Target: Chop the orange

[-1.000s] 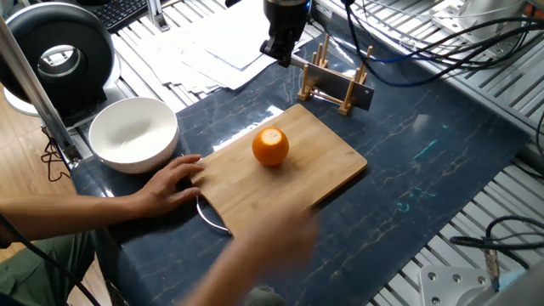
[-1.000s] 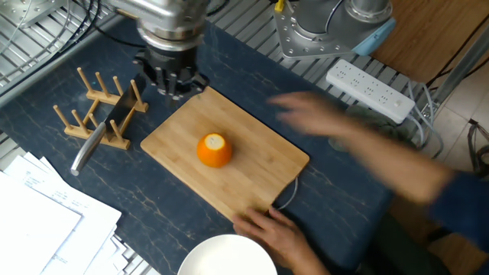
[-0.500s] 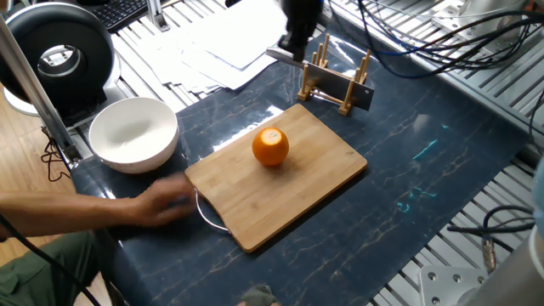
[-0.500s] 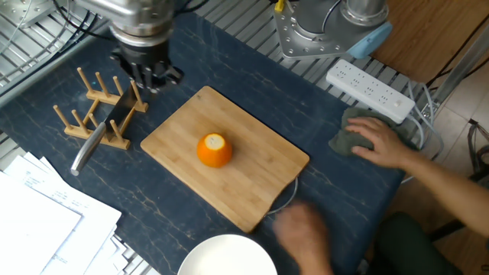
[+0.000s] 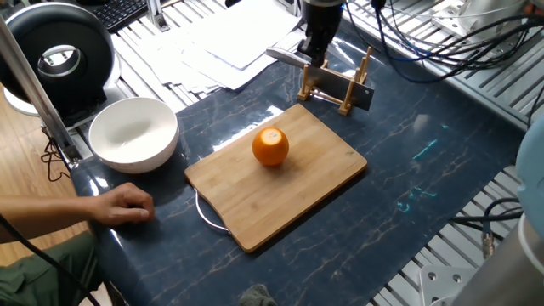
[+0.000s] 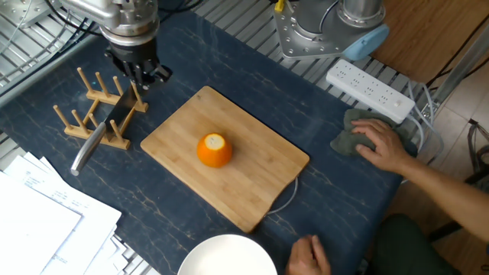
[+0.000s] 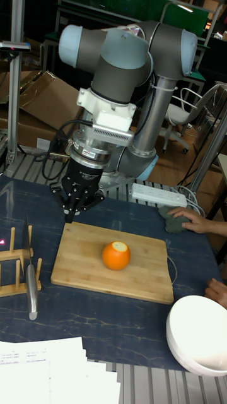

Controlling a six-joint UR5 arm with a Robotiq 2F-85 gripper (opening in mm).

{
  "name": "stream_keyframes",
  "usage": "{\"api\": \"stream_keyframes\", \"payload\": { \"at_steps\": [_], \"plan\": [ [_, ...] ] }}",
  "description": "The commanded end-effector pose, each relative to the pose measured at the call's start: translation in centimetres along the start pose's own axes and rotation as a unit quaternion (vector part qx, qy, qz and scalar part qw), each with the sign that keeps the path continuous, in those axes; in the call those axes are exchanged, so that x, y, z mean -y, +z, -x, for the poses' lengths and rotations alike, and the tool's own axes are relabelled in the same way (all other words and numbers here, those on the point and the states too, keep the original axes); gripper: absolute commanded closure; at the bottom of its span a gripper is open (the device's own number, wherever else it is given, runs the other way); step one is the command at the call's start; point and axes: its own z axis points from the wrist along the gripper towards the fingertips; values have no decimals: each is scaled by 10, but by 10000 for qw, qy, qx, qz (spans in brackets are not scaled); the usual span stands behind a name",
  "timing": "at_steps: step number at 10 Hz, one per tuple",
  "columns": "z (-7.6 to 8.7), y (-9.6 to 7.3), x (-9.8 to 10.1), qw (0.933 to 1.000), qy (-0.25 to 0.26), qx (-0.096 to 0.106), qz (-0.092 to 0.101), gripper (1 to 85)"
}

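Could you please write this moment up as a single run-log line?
phase: approach knife | gripper: empty, above rack | knife: in rack | orange: whole, on cutting board | person's hand: on cloth

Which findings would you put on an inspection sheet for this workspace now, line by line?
Surface: dark mat with a wooden cutting board on it.
Job's things: orange whole, upright on the board, pale cut top up; knife resting in the wooden rack.
Clutter: white bowl, papers, grey cloth under a person's hand.
Gripper: gripper above the mat beside the rack, holding nothing; fingers shut.
Cables: a thin wire loop at the board's edge; cable bundles behind.
Surroundings: power strip, another hand near the bowl.
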Motion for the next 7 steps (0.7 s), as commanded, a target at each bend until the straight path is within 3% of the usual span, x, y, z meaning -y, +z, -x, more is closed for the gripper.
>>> {"api": "stream_keyframes", "payload": {
  "at_steps": [1,2,3,5,7],
  "plan": [
    [3,2,1,9999,9,82,81,843],
    [-4,2,-1,9999,-67,-51,118,827],
    [-13,5,11,9989,-372,-208,215,647],
    [-15,21,37,9970,-702,-246,211,453],
    [-8,32,59,9971,-710,-278,20,467]
  ]
}}
